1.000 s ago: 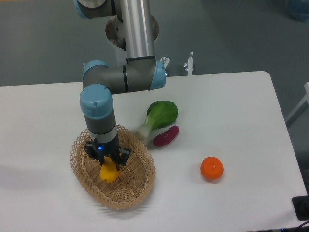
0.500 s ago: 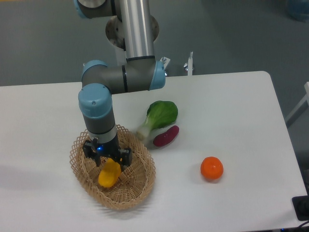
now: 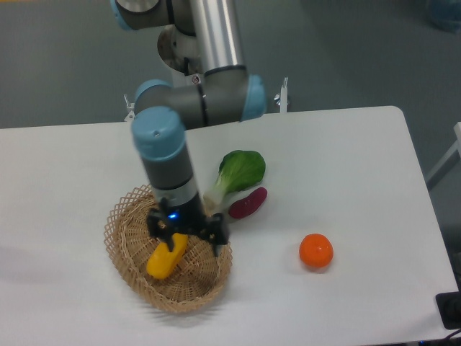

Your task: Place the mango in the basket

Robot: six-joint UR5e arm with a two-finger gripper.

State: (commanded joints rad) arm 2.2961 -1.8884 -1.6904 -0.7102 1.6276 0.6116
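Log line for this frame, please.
mango: in basket | gripper: open, above mango | orange: on table

Greens [image 3: 241, 170] — eggplant [image 3: 248, 203] beside basket [image 3: 122, 231]

White desk [image 3: 346, 144] with rounded corners, smooth and evenly lit, filling most of the view and casting only soft shadows. Behind and to the right, dull grey-green floor [image 3: 65, 65], plain and matte, with a dark blue object [image 3: 445, 13] cut off at the top right corner, too little of it in view to identify. At the desk's far edge, a small white bracket [image 3: 282, 95] standing upright; at the right border, a thin pale bar [image 3: 443, 164] slanting across the floor, and a dark object [image 3: 449, 311] at the lower right corner.
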